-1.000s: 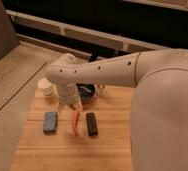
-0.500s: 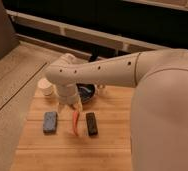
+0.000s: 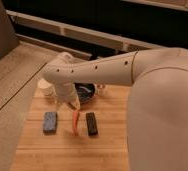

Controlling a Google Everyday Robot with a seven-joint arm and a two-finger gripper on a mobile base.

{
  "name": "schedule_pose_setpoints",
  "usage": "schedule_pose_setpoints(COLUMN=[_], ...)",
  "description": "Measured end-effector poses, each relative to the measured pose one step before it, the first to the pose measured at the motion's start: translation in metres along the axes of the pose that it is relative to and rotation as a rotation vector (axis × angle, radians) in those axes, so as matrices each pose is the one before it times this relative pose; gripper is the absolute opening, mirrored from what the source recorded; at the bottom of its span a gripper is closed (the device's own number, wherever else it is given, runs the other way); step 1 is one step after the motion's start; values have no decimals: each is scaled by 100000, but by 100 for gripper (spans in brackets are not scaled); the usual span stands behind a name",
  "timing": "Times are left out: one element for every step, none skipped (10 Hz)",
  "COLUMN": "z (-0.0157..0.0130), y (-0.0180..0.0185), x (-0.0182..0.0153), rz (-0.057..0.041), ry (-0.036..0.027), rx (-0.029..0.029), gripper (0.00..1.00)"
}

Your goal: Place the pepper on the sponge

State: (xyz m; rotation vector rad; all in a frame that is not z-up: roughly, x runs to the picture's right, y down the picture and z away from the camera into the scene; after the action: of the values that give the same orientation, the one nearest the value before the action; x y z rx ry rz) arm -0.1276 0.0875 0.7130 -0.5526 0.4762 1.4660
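The pepper (image 3: 76, 122), slim and orange-red, lies lengthwise on the wooden board (image 3: 62, 150), between two pads. Left of it rests the blue-grey sponge (image 3: 50, 121). My gripper (image 3: 72, 103) is at the end of the white arm that reaches in from the right. It points down from well above the table and does not touch the pepper. The gripper stands a short way right of and behind the sponge.
A narrower black pad (image 3: 91, 124) lies right of the pepper. Behind the gripper sit a dark bowl (image 3: 85, 92) and a white cup (image 3: 47, 90). A speckled grey counter (image 3: 7, 85) runs along the left. My bulky white arm (image 3: 162, 115) fills the right side.
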Motion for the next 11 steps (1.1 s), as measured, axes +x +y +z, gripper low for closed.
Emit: schedule_pose_setpoints(z=[726, 462, 833, 706, 785, 692, 423, 899, 681, 514, 647], y=[-209, -335, -356, -69, -156, -124, -37, 209, 55, -285, -469], x=[-626, -204, -177, 89, 79, -33, -52, 71, 115, -52, -173], rz=[4858, 2986, 5110, 3277, 2904, 1493, 586, 320, 10, 512, 1065], ry=[45, 493, 965, 1245, 1525, 1282, 858, 1808, 1616, 1212, 1540], rx=[399, 380, 424, 129, -136, 1, 16, 97, 554, 698, 683], gripper=[65, 65, 65, 65, 65, 65, 65, 65, 65, 65, 65])
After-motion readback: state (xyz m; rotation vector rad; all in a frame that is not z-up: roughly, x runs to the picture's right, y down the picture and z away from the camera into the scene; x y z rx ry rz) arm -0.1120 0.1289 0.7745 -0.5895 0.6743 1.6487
